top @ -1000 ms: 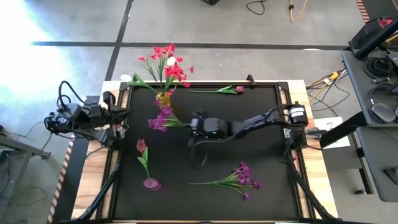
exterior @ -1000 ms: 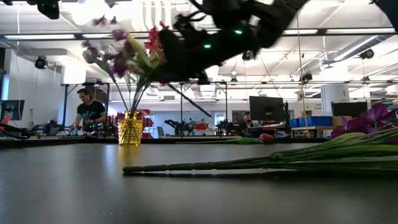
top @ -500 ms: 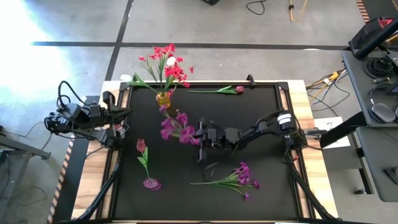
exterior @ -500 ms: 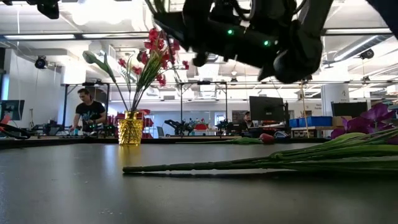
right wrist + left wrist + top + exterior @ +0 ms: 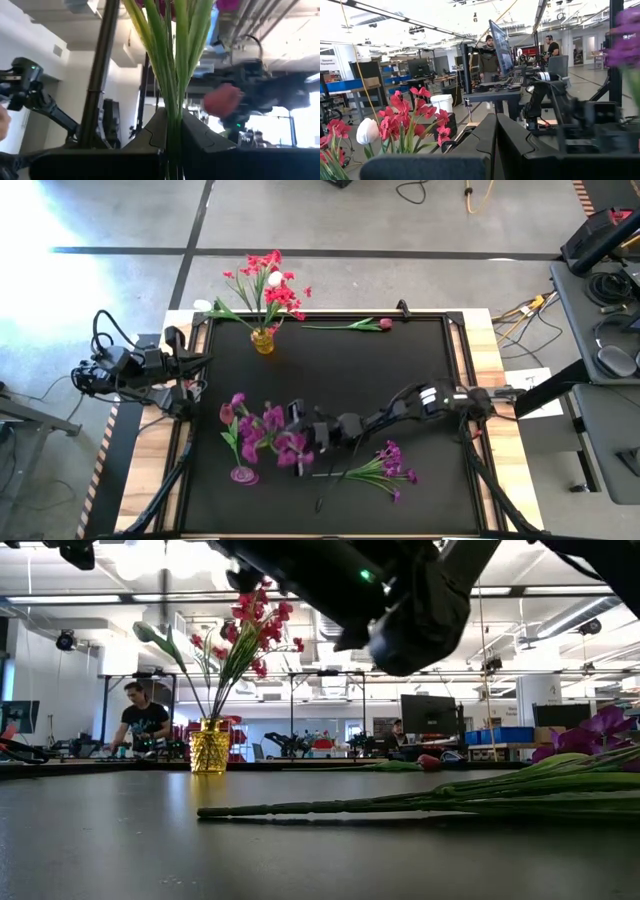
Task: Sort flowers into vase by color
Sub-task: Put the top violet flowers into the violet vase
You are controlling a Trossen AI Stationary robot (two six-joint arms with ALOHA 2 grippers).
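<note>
My right gripper [image 5: 300, 448] reaches from the table's right toward its near left part, shut on a purple-magenta sprig [image 5: 262, 432]. The sprig's blooms hover beside a small pink vase [image 5: 243, 475] that holds one pink bloom [image 5: 227, 415]. A yellow vase [image 5: 263, 340] near the far left corner holds red-pink blooms with a white bud [image 5: 274, 279]. A second purple sprig [image 5: 385, 465] lies flat on the mat near the near edge. A pink flower [image 5: 362, 325] lies at the far edge. My left gripper [image 5: 495, 145] waits shut at the left edge. My right gripper pinches the purple sprig's bundled green stems [image 5: 172, 107] between its two fingers [image 5: 155, 132], the fingers lying along the stems. It comes roughly level from the table's right. The sprig is lifted clear of the mat, its blooms [image 5: 270, 420] beyond the fingers toward the table's left.
The black mat [image 5: 420, 360] is bordered by a raised frame. In the low view, the lying sprig's stem [image 5: 330, 807] stretches across the mat, and the right arm [image 5: 400, 600] hangs overhead. People and desks stand in the room behind.
My right gripper has carried the purple sprig from beside the yellow vase toward the near edge and the left, ending by the pink vase. The sprig stayed lifted clear in the shut fingers and turned with the gripper. The left arm kept still.
</note>
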